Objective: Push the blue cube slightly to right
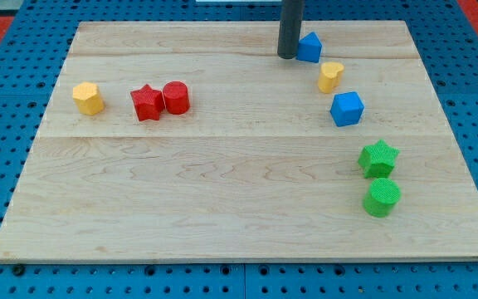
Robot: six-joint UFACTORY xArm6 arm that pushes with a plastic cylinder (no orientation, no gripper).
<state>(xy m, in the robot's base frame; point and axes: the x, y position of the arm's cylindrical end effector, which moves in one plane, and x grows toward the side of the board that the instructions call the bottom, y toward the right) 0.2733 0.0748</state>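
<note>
Blue cube [347, 108] sits on the table [222, 199], right of and below my tip [287, 56]. No claw shows. Two blue, two yellow, two red, two green blocks. No writing.

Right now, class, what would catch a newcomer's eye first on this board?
First, the dark rod at the view's top, my tip against the left side of a blue block. Below it, a yellow block, the blue cube, a green star and a green cylinder curve down the view's right. On the left sit a yellow block, then a red star touching a red cylinder.
</note>
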